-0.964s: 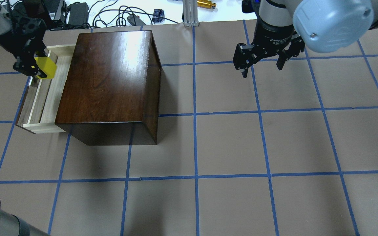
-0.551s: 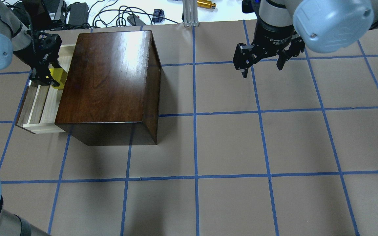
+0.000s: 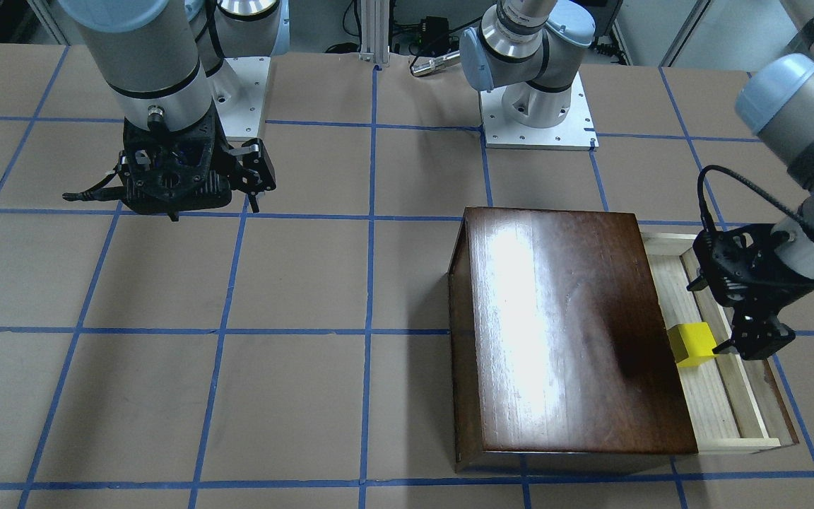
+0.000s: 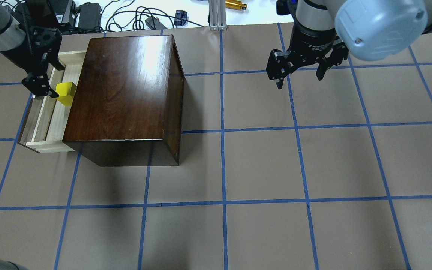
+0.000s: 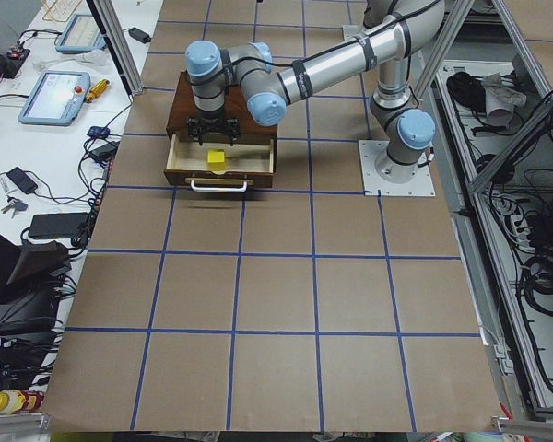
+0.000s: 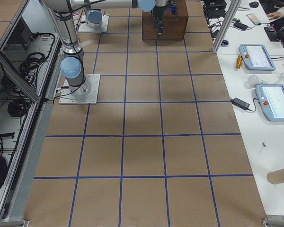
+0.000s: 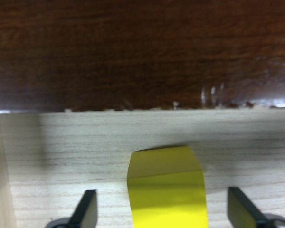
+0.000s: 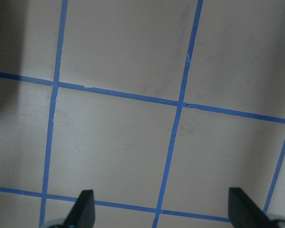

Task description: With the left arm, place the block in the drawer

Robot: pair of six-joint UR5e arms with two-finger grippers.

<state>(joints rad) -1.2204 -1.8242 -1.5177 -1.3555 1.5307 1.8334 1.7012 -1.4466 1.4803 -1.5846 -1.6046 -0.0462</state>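
Note:
The yellow block (image 4: 66,93) rests on the pale floor of the open drawer (image 4: 47,123), close to the front of the dark-brown box (image 4: 122,86). My left gripper (image 4: 47,75) hangs just above the drawer's outer part, open. In the left wrist view the block (image 7: 166,190) sits between the fingertips (image 7: 88,211) with a gap on each side. From the front, the block (image 3: 691,344) lies beside the left gripper (image 3: 742,311). My right gripper (image 4: 299,78) is open and empty above the table at the far right, over bare grid paper (image 8: 133,142).
The drawer's dark front panel (image 3: 788,417) and its handle (image 5: 219,185) face away from the box. Cables and power bricks (image 4: 88,15) lie beyond the table's far edge. The table is brown paper with blue tape lines (image 4: 223,202).
The left gripper came down into the drawer with the block, opened and let go of it, then drew back to the left. The block now lies on the drawer floor. The right arm is still.

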